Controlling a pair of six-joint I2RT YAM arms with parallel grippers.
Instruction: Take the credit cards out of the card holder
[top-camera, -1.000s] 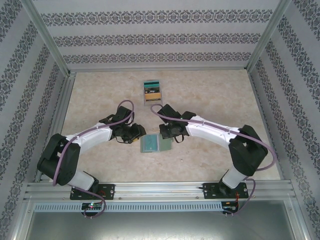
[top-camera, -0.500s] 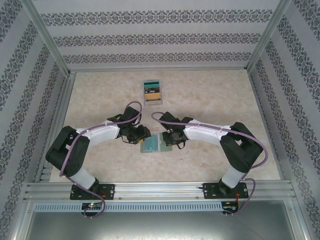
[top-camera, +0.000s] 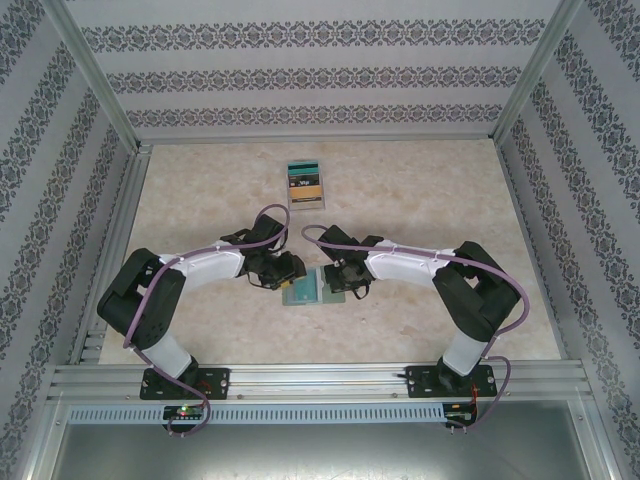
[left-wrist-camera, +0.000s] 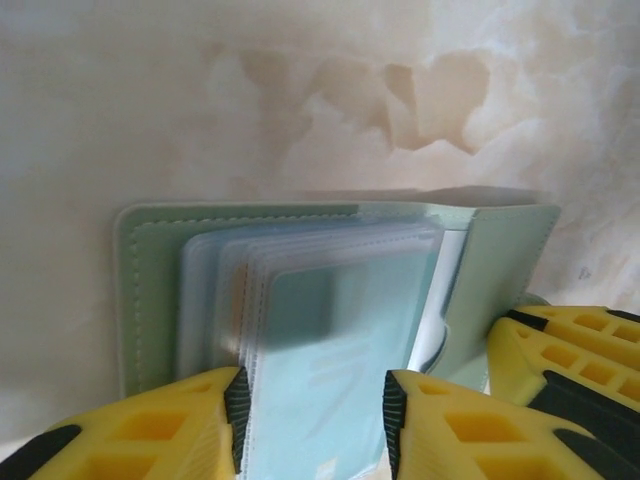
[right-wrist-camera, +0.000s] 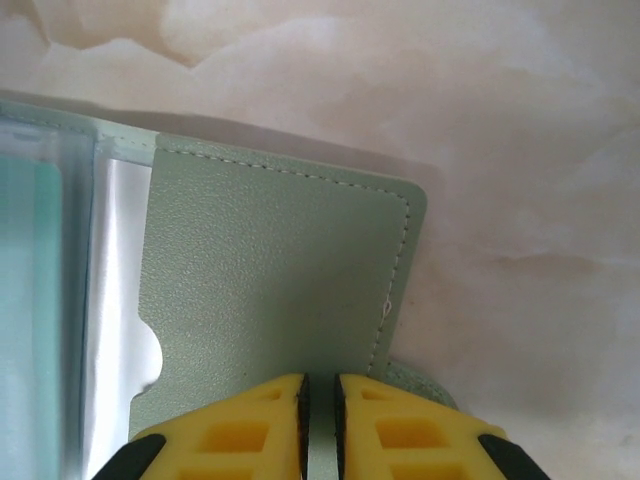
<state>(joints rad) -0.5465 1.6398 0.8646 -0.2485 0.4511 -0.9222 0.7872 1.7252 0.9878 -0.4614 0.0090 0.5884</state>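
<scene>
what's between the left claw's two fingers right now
In the left wrist view: the card holder's clear sleeves, a teal credit card in the front one.

From overhead I see the card holder (top-camera: 303, 290) lying open on the marbled desk (top-camera: 430, 200), near the middle and on the side towards the arms' bases. My left claw (top-camera: 284, 274) is down at its left edge and my right claw (top-camera: 340, 282) at its right edge, with both arms bent in towards each other. I can't make out how the jaws stand from up here. Further back, well apart from the card holder, the credit cards (top-camera: 306, 186) lie together, showing teal, dark and tan bands.
</scene>
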